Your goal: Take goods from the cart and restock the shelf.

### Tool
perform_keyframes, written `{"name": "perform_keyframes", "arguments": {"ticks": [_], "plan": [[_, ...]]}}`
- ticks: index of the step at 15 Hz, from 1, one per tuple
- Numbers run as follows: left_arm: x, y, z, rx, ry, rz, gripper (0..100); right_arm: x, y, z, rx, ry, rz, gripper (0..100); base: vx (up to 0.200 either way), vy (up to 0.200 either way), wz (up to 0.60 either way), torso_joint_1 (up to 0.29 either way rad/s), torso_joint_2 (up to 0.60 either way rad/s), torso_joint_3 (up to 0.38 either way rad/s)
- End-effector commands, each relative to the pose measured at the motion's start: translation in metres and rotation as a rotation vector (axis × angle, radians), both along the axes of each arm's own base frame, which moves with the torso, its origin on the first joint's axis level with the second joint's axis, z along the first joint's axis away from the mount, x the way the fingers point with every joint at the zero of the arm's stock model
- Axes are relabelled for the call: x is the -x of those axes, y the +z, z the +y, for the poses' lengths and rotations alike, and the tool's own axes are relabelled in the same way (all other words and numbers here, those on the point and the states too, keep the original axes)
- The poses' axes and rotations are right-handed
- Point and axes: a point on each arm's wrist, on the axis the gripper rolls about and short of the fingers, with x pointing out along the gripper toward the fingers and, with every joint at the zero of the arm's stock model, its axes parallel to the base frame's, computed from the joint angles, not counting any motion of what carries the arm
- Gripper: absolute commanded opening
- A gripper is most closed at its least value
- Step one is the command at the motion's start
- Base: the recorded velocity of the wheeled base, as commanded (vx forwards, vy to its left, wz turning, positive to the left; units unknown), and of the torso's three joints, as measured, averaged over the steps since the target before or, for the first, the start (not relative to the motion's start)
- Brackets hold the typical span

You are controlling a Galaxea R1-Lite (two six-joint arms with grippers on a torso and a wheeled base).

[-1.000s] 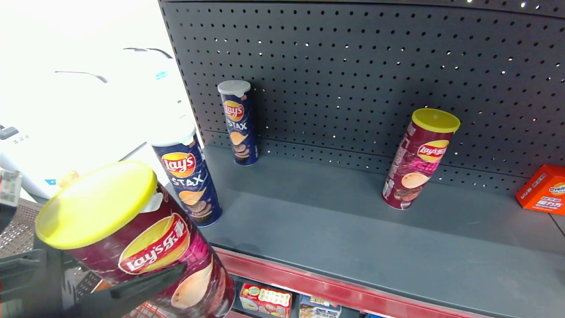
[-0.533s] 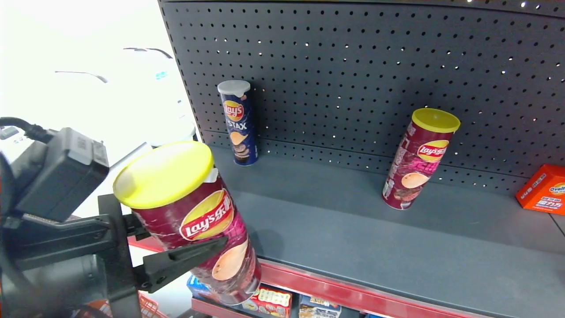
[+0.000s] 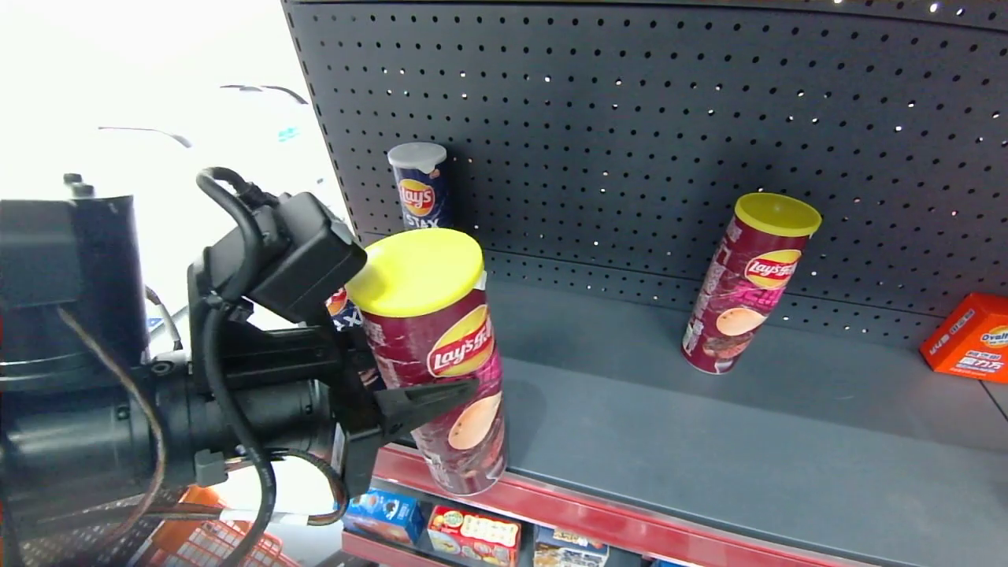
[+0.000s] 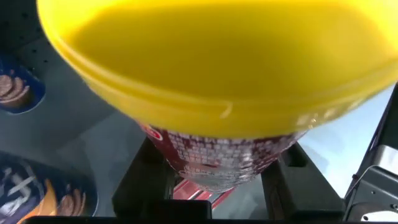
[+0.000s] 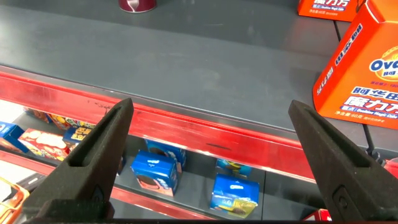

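Note:
My left gripper is shut on a maroon chips can with a yellow lid, held nearly upright. The can's base hangs at the red front edge of the grey shelf, at its left end. In the left wrist view the yellow lid sits above the can body, which is clamped between the two fingers. My right gripper is open and holds nothing, in front of the shelf's red edge.
A second maroon can stands by the pegboard at mid-shelf. One blue can stands at the back left; another blue can is mostly hidden behind my left gripper. An orange box sits far right. Small boxes fill the lower shelf. An orange basket is low left.
My left arm has carried the maroon can to the right, to the shelf's front edge. It now covers the near blue can.

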Motion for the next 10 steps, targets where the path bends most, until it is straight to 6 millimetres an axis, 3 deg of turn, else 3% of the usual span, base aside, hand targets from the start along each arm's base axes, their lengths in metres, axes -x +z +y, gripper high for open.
{"name": "perform_keyframes", "arguments": {"ticks": [1, 10], "plan": [[-0.011, -0.009, -0.01, -0.027, -0.005, 0.031, 0, 0.0, 0.0, 0.0, 0.001, 0.001, -0.001, 100, 0.0, 0.0, 0.0, 0.0, 0.0, 0.0], [-0.025, -0.009, -0.017, -0.012, -0.001, 0.001, 0, 0.0, 0.0, 0.0, 0.001, 0.001, -0.001, 100, 0.0, 0.0, 0.0, 0.0, 0.0, 0.0]]}}
